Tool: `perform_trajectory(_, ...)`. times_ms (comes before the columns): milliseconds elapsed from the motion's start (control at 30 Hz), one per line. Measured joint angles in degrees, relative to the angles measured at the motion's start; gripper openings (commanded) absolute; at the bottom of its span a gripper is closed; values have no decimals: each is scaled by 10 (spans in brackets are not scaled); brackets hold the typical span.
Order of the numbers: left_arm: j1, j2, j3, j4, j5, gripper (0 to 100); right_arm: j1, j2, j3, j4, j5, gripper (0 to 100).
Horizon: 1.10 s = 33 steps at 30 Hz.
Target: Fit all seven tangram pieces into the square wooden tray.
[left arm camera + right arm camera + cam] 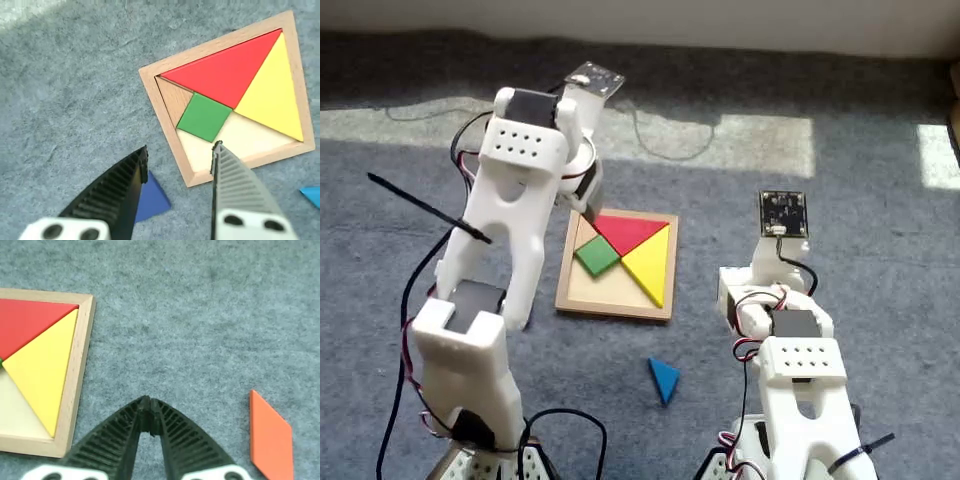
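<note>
The tray (615, 309) lies flat on the grey carpet (840, 230) between the two arms. Four pieces sit inside it. Seen from the high camera, the red triangle (632, 232) fills the 12 o'clock side. The yellow triangle (648, 265) fills the 3 o'clock side, and two of their short edges touch. The green square (597, 256) sits at about 9 o'clock, with one corner touching the red and yellow pieces. A small brown triangle (175, 97) is tucked in the corner at 11 o'clock, right beside the green square. The 6 o'clock part of the tray is bare wood.

The left gripper (180, 148) hangs over the tray's 11 o'clock corner. Its two fingers are spread wide and hold nothing. A dark blue triangle (152, 197) lies on the carpet just outside the tray, partly under the black finger.

A light blue triangle (663, 379) lies on the carpet at 5 o'clock from the tray.

The right gripper (148, 407) is at about 4 o'clock from the tray, over bare carpet. Its fingers are pressed together with nothing between them. An orange piece (270, 436) lies flat on the carpet near it, well apart from the tray
</note>
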Motion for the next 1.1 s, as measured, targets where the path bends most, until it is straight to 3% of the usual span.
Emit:
perform_trajectory(233, 34, -108, 156, -4, -1, 210, 25, 0, 0, 0, 0, 10)
perform_trajectory(467, 36, -220, 371, -109, -13, 214, 41, 0, 0, 0, 0, 10)
perform_trajectory(700, -47, -363, 559, -185, -87, 215, 41, 0, 0, -1, 0, 10)
perform_trajectory(867, -135, -387, 664, -257, -170, 215, 41, 0, 0, -1, 0, 10)
perform_trajectory(1100, -149, -388, 754, -328, -223, 236, 41, 0, 0, -1, 0, 10)
